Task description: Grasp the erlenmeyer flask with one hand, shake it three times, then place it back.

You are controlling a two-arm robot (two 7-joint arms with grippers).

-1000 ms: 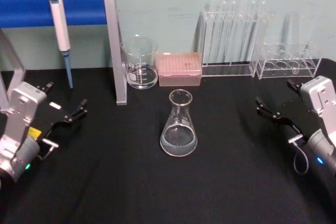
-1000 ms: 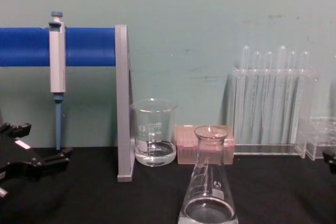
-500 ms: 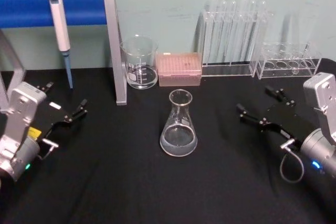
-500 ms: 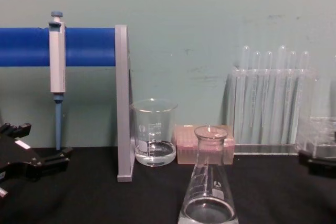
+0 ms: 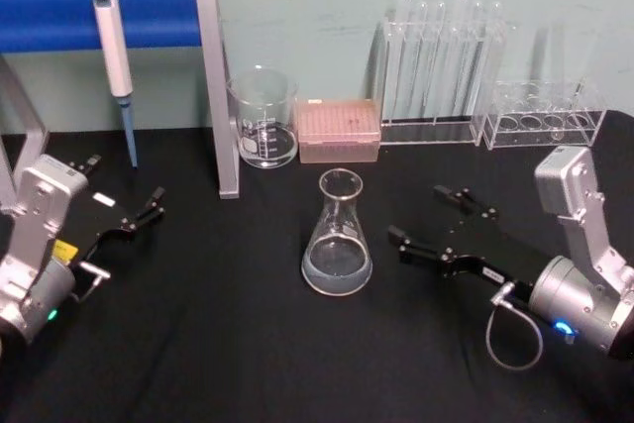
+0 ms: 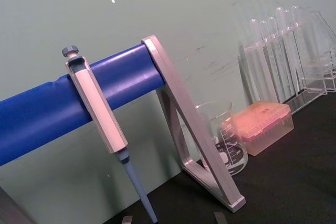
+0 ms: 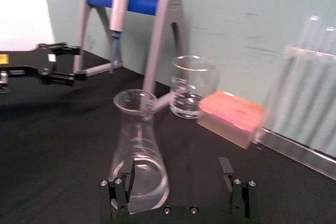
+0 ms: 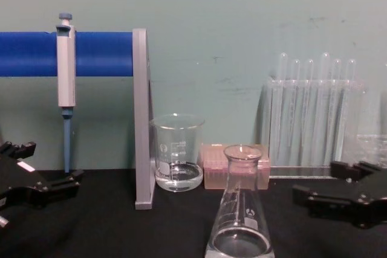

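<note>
The erlenmeyer flask (image 5: pixel 338 235) stands upright on the black table (image 5: pixel 218 344) near the middle, with a little clear liquid in its base. My right gripper (image 5: pixel 418 213), the hand, is open just to the right of it, fingers pointing at the flask and apart from the glass. In the right wrist view the flask (image 7: pixel 137 150) stands ahead of the open right gripper (image 7: pixel 176 169), nearer one finger than the other. From the chest the flask (image 8: pixel 240 216) is low in the centre, with the right gripper (image 8: pixel 314 182) beside it. My left gripper (image 5: pixel 127 180) rests open at the far left.
Behind the flask stand a glass beaker (image 5: pixel 264 118) and a pink tip box (image 5: pixel 339 130). A rack of test tubes (image 5: pixel 436 66) and a lower clear rack (image 5: pixel 545 111) sit at the back right. A pipette (image 5: pixel 114 37) hangs on the blue-barred stand (image 5: pixel 215 96) at the back left.
My right gripper has moved left from the table's right edge to just beside the flask, staying open. The flask and the left arm have not moved.
</note>
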